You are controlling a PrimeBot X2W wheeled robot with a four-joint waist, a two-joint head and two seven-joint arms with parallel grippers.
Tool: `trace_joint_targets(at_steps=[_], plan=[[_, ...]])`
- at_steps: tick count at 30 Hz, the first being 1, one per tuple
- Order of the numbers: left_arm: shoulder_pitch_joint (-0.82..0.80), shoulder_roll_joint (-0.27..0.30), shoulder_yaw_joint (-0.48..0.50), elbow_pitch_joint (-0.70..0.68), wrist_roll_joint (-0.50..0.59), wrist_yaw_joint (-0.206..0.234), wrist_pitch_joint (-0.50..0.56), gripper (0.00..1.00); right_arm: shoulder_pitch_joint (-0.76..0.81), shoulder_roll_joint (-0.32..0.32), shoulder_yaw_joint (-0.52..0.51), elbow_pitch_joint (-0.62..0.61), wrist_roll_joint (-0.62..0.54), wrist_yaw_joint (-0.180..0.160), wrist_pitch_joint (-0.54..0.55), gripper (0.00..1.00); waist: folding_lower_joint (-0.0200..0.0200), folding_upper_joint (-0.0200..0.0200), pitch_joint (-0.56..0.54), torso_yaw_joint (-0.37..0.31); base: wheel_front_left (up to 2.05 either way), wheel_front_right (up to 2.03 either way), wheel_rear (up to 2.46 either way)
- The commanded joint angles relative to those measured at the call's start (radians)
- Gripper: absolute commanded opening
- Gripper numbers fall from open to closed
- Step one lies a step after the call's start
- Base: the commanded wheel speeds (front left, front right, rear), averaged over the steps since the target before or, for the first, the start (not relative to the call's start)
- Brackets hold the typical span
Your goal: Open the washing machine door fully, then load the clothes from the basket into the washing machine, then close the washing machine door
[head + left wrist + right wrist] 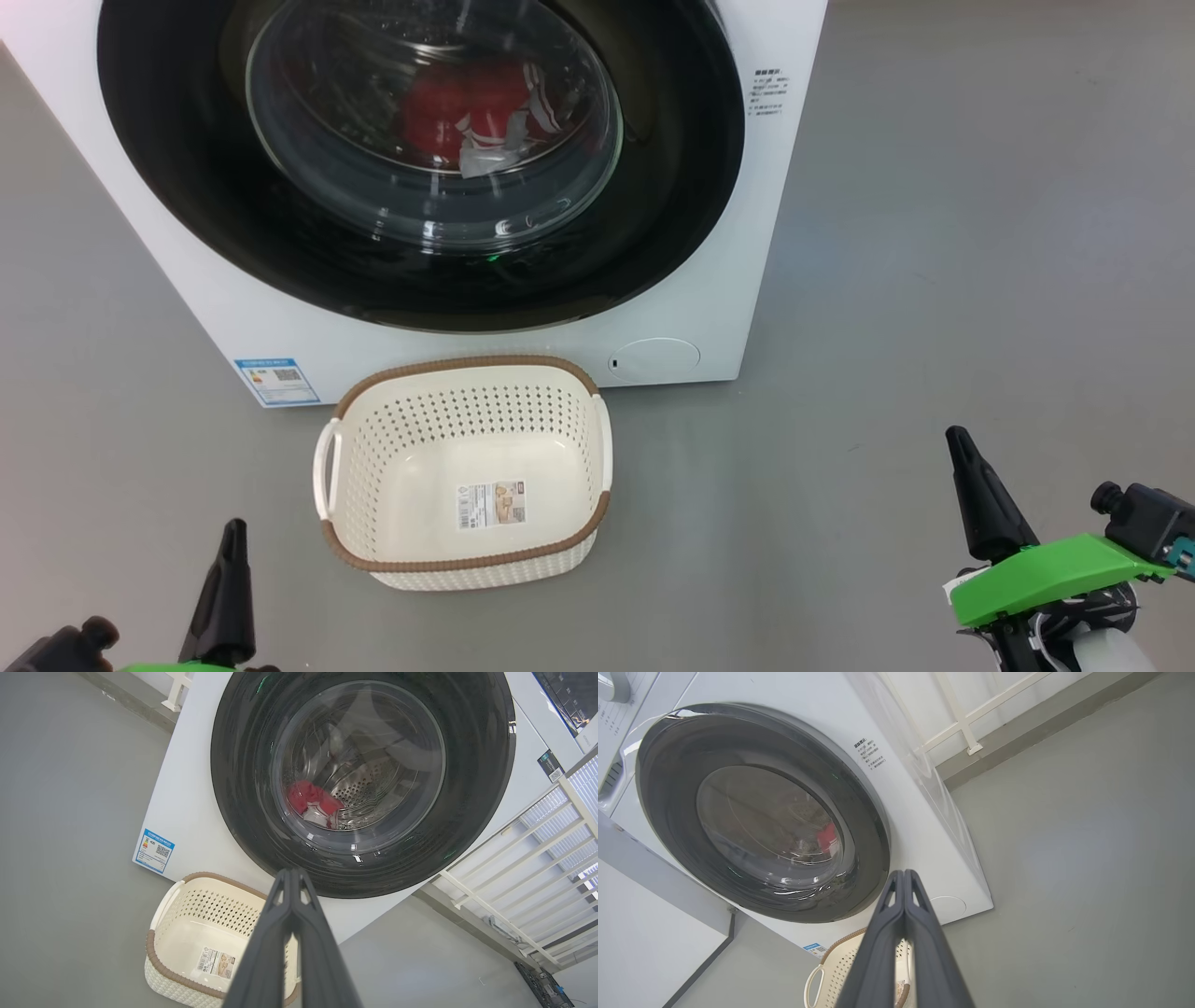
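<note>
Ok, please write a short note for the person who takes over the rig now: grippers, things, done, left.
Grippers: left gripper shut, empty; right gripper shut, empty.
Things: clothes inside the washing machine, behind the door glass; basket empty, on the floor before the machine.
Done: clothes loaded, door looks closed.
Left: apparently nothing; maybe confirm that the door has latched.

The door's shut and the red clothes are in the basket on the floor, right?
No. The door is shut, but the basket on the floor is empty; the head view shows the red clothes inside the machine.
</note>
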Motion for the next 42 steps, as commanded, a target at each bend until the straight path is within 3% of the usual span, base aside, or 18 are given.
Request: trace_joint_targets(at_steps=[1, 42], plan=[[-0.038, 0.013, 0.023, -0.017, -0.027, -0.001, 0.006, 0.0, -0.015, -0.004, -0.001, -0.027, 0.028, -0.001, 0.007, 0.0, -0.0001, -0.0001, -0.001, 0.0, 0.0, 0.0, 0.0], [-0.068, -0.02, 0.082, 0.024, -0.41, -0.002, 0.121, 0.0, 0.01, 0.045, -0.064, -0.031, 0.433, -0.002, 0.127, 0.0, -0.0001, -0.0001, -0.029, 0.004, 0.0, 0.0, 0.0]])
